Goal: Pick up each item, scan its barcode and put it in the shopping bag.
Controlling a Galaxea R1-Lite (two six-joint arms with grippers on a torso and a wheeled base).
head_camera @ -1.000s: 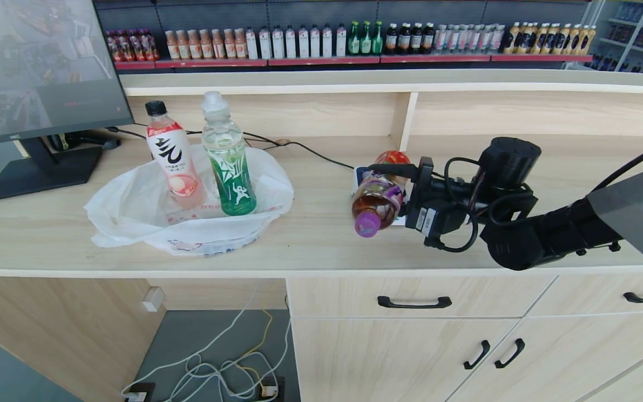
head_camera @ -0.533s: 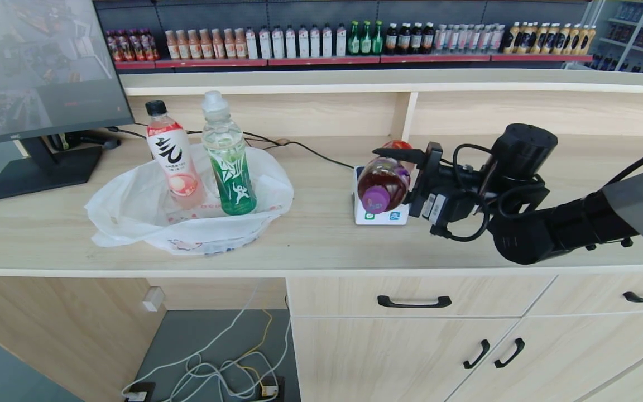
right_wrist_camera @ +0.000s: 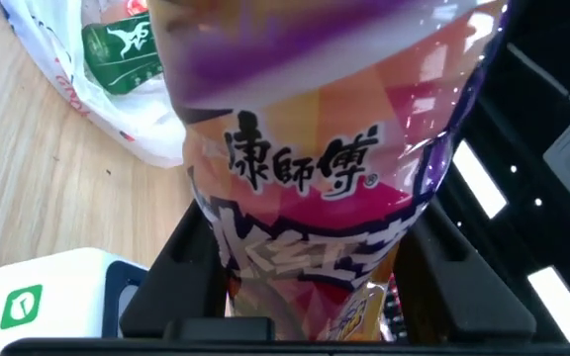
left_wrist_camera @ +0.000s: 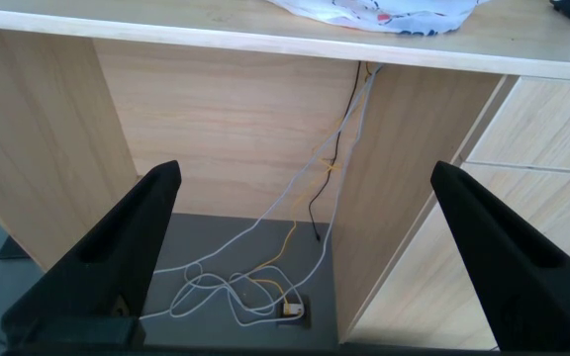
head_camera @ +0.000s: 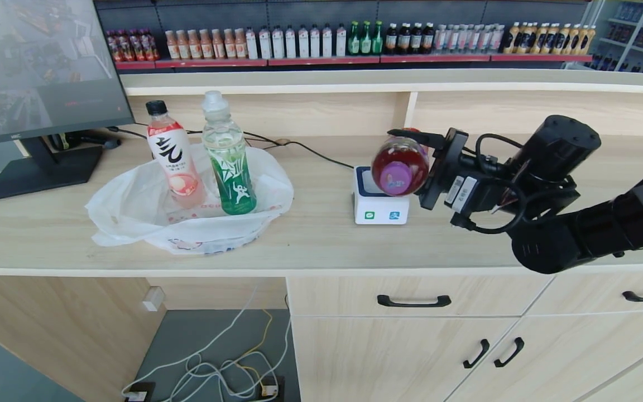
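My right gripper (head_camera: pixel 411 162) is shut on a brown drink bottle with a purple cap (head_camera: pixel 399 167), held lying sideways just above the white barcode scanner (head_camera: pixel 380 207) on the counter. Up close, the bottle's purple and orange label (right_wrist_camera: pixel 325 148) sits between my black fingers, with the scanner (right_wrist_camera: pixel 47 297) below. The white shopping bag (head_camera: pixel 132 215) lies on the counter's left part, and a pink-labelled bottle (head_camera: pixel 173 156) and a green-labelled bottle (head_camera: pixel 226 159) stand upright in it. My left gripper (left_wrist_camera: pixel 305 257) hangs open in front of the counter edge, facing the space under the counter.
A monitor (head_camera: pixel 37 67) on a black stand occupies the counter's far left. A black cable (head_camera: pixel 305 148) runs along the back of the counter. A raised wooden shelf with a divider (head_camera: pixel 402 114) borders the back. Loose cables (left_wrist_camera: pixel 265 267) lie on the floor.
My right arm has lifted the purple-capped bottle higher, so more of the scanner below is now uncovered. The bottle's cap now points more toward the camera.
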